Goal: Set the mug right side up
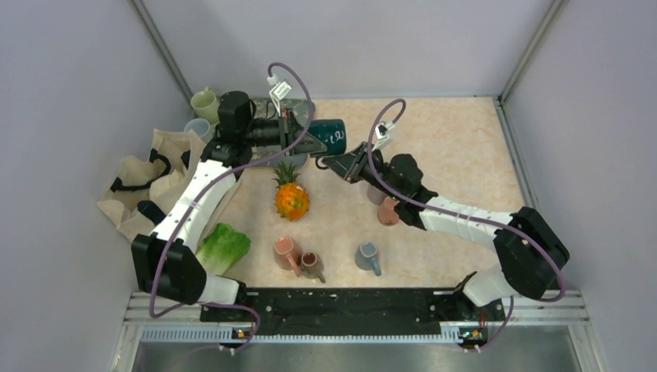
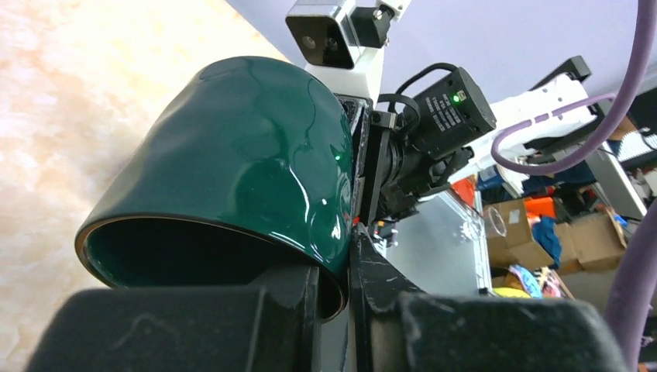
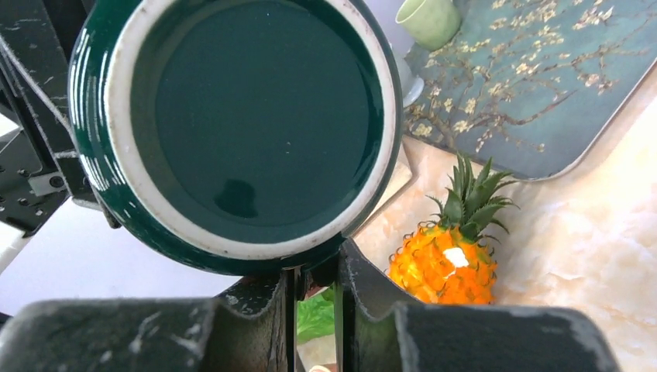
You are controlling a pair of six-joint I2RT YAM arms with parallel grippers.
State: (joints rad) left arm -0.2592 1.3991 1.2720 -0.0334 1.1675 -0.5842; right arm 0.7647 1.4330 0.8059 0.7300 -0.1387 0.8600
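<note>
From above, the mug (image 1: 331, 136) is held sideways over the worktop's (image 1: 449, 155) far end between the left hand (image 1: 308, 142) and right hand (image 1: 329, 161); the left wrist view shows the left hand pinching its rim; the right wrist view shows its base, with that hand's fingers (image 3: 248, 310) nearly together beneath, grip impossible to tell.

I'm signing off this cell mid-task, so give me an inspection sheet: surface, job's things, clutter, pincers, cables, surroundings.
Surface: beige marbled tabletop, no spills seen.
Job's things: green mug, held off the table, on its side.
Clutter: pineapple, lettuce, small mugs, tote bag, pale green cup, blue cup, floral tray.
Pincers: left pincer shut on the mug's rim; right pincer at its base, grip unclear.
Cables: purple cables loop above both arms.
Surroundings: plain grey walls; cardboard boxes and clutter beyond.
</note>
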